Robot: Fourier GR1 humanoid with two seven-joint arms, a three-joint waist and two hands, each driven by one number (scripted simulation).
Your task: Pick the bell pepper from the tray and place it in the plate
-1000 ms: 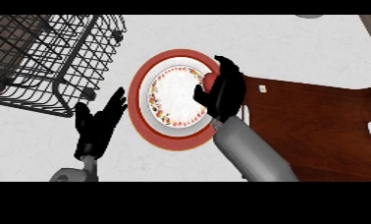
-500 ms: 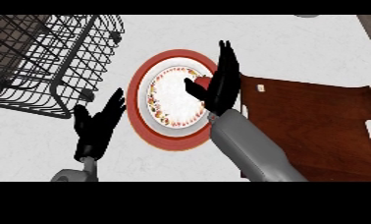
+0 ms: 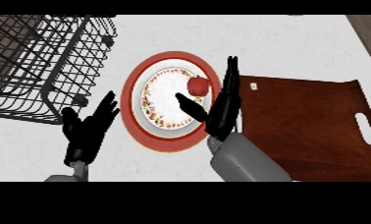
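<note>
Now our right hand (image 3: 221, 114) has straightened its fingers together, freeing the bell pepper (image 3: 198, 86) on the plate (image 3: 170, 142); placement looks done.

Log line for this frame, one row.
bell pepper: on plate | right hand: open, beside pepper | left hand: open, lower left | tray: right of plate

Wire basket (image 3: 51, 66): black, open-topped, at ten o'clock, cut by the left edge.
Counter (image 3: 239, 36): pale, lightly speckled, carrying the basket.
</note>
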